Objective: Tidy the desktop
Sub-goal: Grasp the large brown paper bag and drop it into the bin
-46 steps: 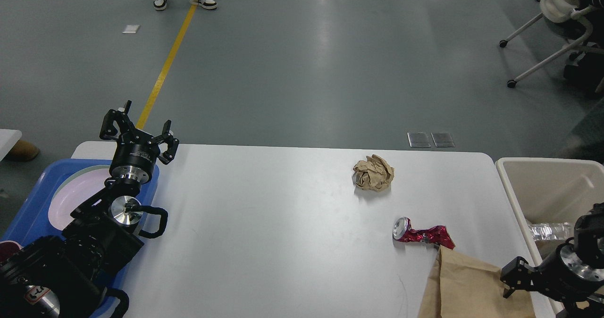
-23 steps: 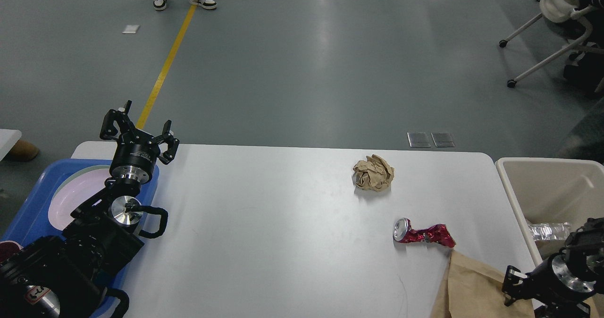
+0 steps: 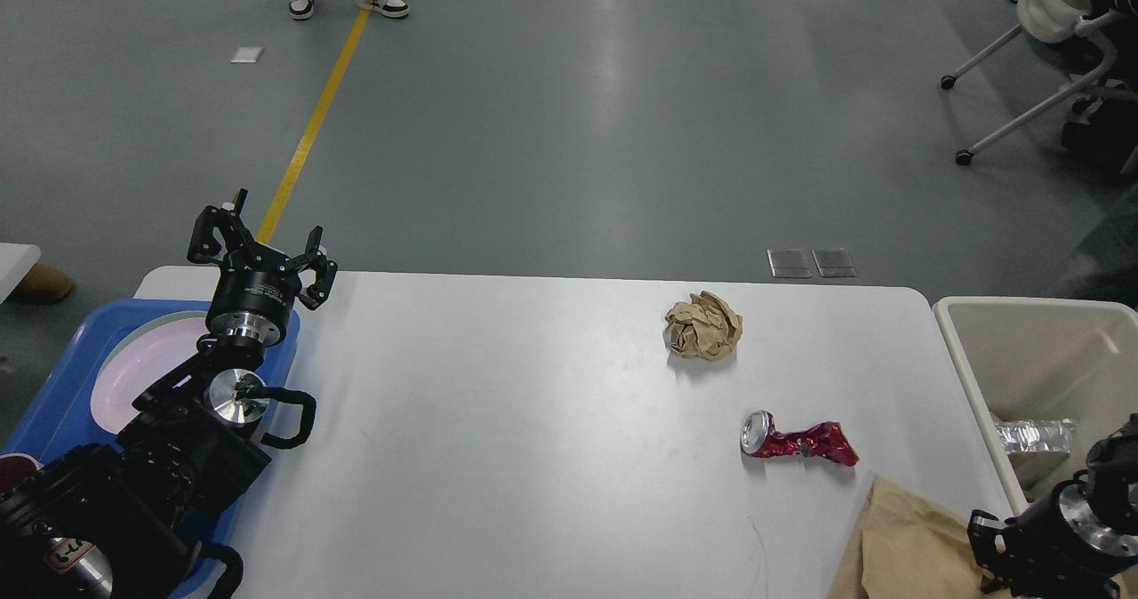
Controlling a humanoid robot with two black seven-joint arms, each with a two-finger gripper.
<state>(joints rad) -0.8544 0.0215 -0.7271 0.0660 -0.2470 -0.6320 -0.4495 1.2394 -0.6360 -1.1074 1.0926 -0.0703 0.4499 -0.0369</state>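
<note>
The tabletop lies wide and white under me, its far edge with rounded corners running across the middle of my view and both my arms reaching in over its near corners.

My left claw hangs above the far left corner of the tabletop, fingers spread wide apart and pointing away from me, with nothing between them. Just below and to the left of that claw is a blue tray, and in it a pale plate, partly hidden by my own arm.

My right claw is low at the near right corner, dark and seen mostly end-on. It sits at the edge of a flat brown paper bag, whose top corner points away from it toward the middle of the tabletop. I cannot tell how far this claw is open, or whether it grips the bag.

Up and to the left of my right claw, just beyond the bag's corner and not touching it, lies a crushed red can, on its side with its silver end turned left. Farther from the claw, past the can, sits a crumpled ball of brown paper.

Right of my right claw, beside the tabletop's edge, stands a beige bin with something silvery and crinkled inside.
</note>
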